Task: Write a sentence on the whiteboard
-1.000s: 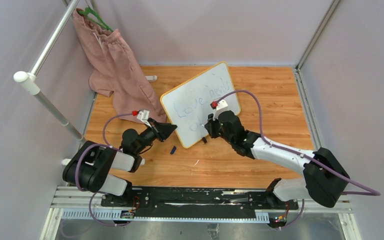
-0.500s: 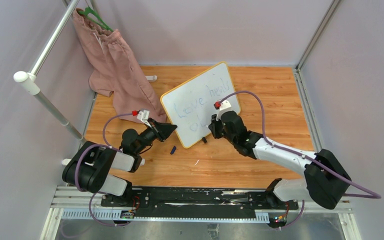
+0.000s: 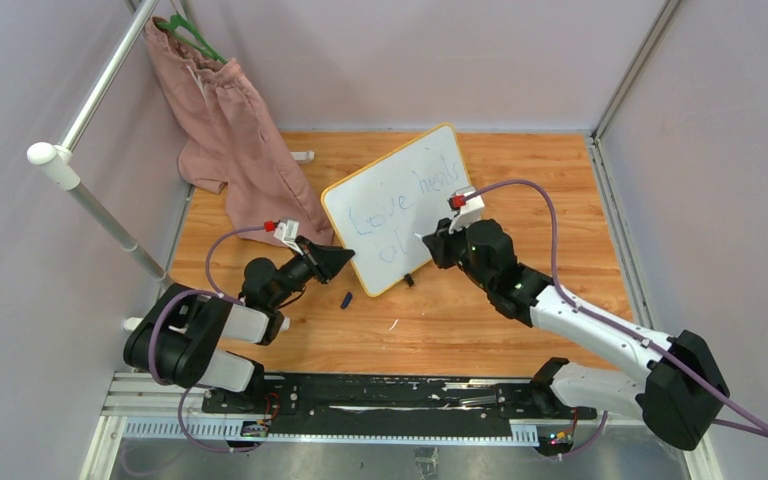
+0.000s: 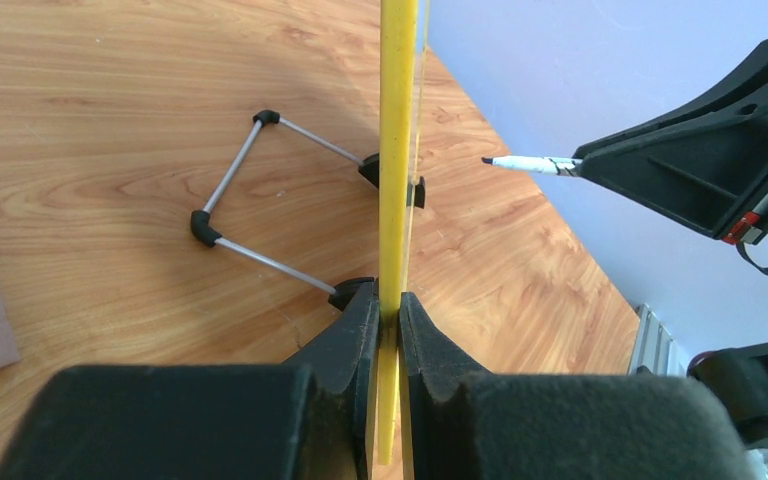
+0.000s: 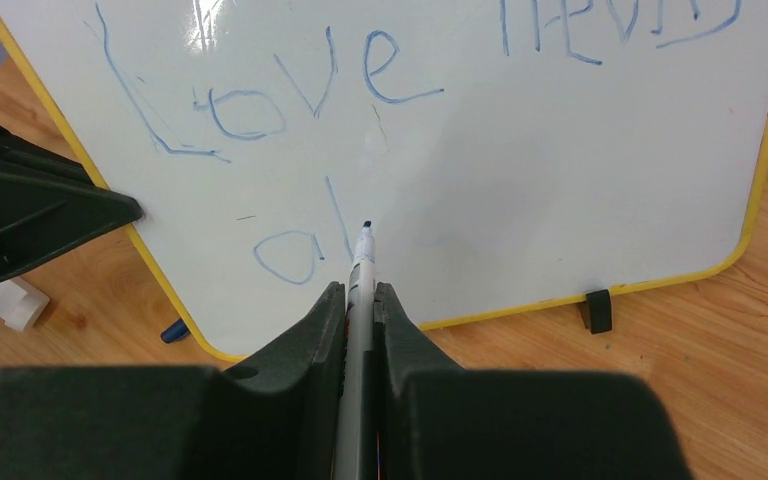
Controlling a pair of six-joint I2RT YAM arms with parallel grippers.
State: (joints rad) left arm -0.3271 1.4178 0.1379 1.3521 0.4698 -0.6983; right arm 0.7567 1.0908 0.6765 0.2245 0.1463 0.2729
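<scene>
The small white whiteboard (image 3: 400,205) with a thin yellow frame stands tilted on the wooden table (image 3: 540,190), near the centre. It is propped from behind by a grey wire prop (image 4: 250,200) with black corners. Its faint blue handwritten sentence (image 5: 260,100) reads "Love heals" above and "al" below.

The panel looks light, thin and stiff, with a glossy face. On so slight a stand it would likely slide or tip under pen pressure, so the frame's edge is the sensible place to hold it. The left gripper (image 4: 388,300) is clenched on the frame's lower left edge, its arm folded low.

The right gripper (image 5: 360,290) grasps a slim white marker (image 5: 362,262) with a blue tip, aimed just right of the "l". In the left wrist view the tip stands a little off the surface. The right arm stretches diagonally from the near right.

A small dark cap (image 3: 346,298) lies on the table near the board's lower corner. A pink cloth garment (image 3: 230,130) hangs at far left.
</scene>
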